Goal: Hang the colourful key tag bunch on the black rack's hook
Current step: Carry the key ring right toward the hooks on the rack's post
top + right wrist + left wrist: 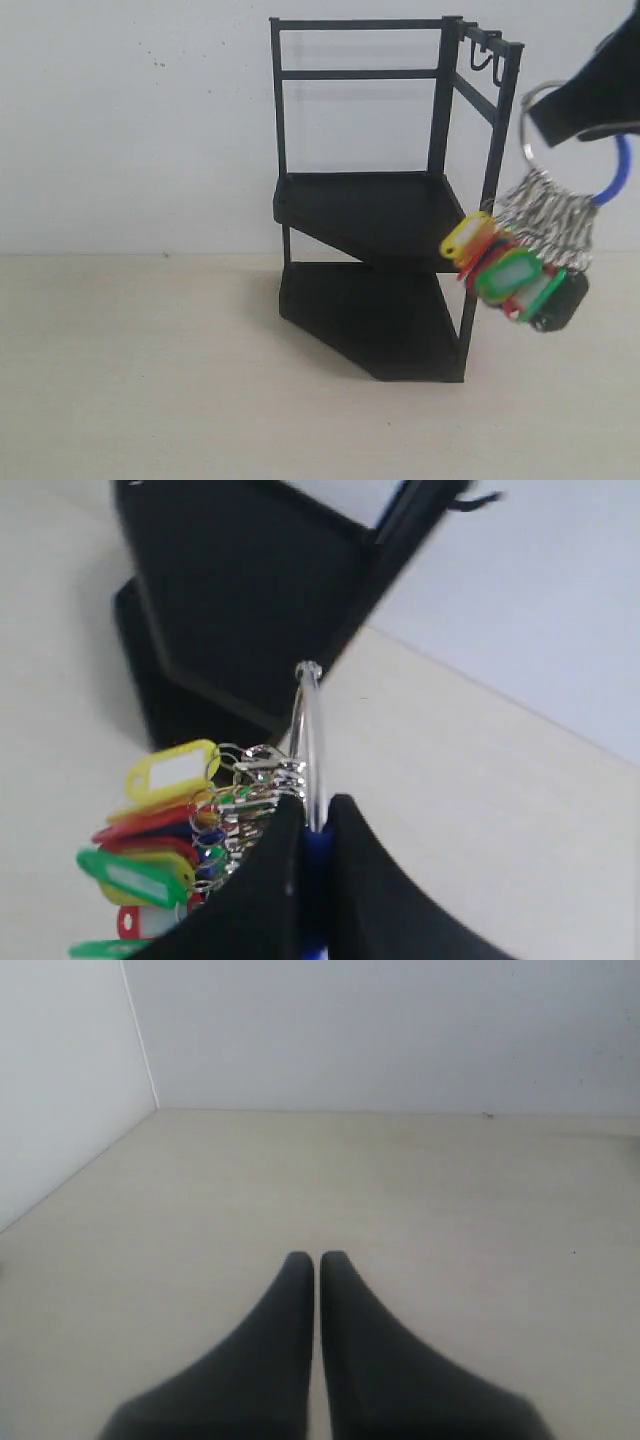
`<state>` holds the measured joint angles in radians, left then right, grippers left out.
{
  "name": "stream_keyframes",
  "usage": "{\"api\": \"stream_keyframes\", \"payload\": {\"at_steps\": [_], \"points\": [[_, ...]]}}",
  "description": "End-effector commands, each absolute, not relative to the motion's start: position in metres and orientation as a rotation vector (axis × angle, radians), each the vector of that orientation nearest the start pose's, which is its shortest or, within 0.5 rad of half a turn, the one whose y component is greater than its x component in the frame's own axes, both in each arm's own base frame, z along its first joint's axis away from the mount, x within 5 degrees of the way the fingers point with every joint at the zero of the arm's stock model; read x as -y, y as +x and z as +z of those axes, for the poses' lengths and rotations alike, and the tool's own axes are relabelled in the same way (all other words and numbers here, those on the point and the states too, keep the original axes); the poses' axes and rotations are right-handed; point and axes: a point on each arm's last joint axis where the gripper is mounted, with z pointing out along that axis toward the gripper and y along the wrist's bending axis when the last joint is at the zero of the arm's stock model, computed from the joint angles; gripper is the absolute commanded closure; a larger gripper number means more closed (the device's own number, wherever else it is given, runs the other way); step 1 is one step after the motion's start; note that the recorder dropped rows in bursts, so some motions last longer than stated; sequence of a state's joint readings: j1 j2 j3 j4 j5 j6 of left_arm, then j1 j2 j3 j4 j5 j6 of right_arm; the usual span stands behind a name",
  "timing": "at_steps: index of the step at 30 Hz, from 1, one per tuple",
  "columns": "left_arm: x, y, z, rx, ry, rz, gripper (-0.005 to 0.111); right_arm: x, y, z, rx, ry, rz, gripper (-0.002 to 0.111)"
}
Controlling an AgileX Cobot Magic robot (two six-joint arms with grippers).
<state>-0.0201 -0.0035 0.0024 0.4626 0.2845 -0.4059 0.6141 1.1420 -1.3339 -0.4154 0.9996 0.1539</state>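
Observation:
The colourful key tag bunch (pixel 520 272) hangs in the air to the right of the black rack (pixel 385 205), level with its upper tray. My right gripper (pixel 590 110) is shut on the bunch's blue loop (pixel 618 170) and big metal ring (pixel 308 730), a little right of and below the top-rail hooks (pixel 487 52). In the right wrist view the tags (pixel 160 825) dangle beside the shut gripper (pixel 316 815), with the rack (pixel 250 590) behind. My left gripper (pixel 317 1260) is shut on nothing over bare table; the exterior view does not show it.
The rack stands on a pale wooden table (pixel 150 380) against a white wall (pixel 130 120). In the left wrist view a wall corner (pixel 140 1050) rises at the table's far edge.

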Motion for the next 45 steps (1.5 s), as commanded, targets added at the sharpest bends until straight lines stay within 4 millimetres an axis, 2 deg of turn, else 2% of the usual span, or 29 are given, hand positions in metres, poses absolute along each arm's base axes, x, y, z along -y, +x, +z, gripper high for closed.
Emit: {"api": "stream_keyframes", "payload": {"at_steps": [1,8,15,23,28,36,45], "points": [[-0.010,0.055,0.191,-1.735,-0.041,0.118,0.102,-0.071,0.209,0.444,-2.056,-0.441,-0.225,0.108],[-0.010,0.055,0.191,-1.735,-0.041,0.118,0.102,-0.055,0.237,0.446,-1.958,-0.336,-0.225,0.108],[-0.010,0.055,0.190,-1.737,-0.042,0.118,0.102,-0.056,0.275,0.428,-1.943,-0.411,-0.232,0.108],[-0.010,0.055,0.190,-1.737,-0.042,0.118,0.102,-0.041,0.300,0.416,-1.925,-0.410,-0.108,0.108],[-0.010,0.055,0.191,-1.735,-0.041,0.118,0.102,-0.037,0.310,0.414,-1.890,-0.407,-0.099,0.108],[-0.010,0.055,0.191,-1.735,-0.041,0.118,0.102,-0.044,0.325,0.404,-1.868,-0.400,-0.018,0.108],[-0.010,0.055,0.190,-1.737,-0.042,0.119,0.102,-0.045,0.336,0.402,-1.803,-0.400,-0.042,0.108]]}}
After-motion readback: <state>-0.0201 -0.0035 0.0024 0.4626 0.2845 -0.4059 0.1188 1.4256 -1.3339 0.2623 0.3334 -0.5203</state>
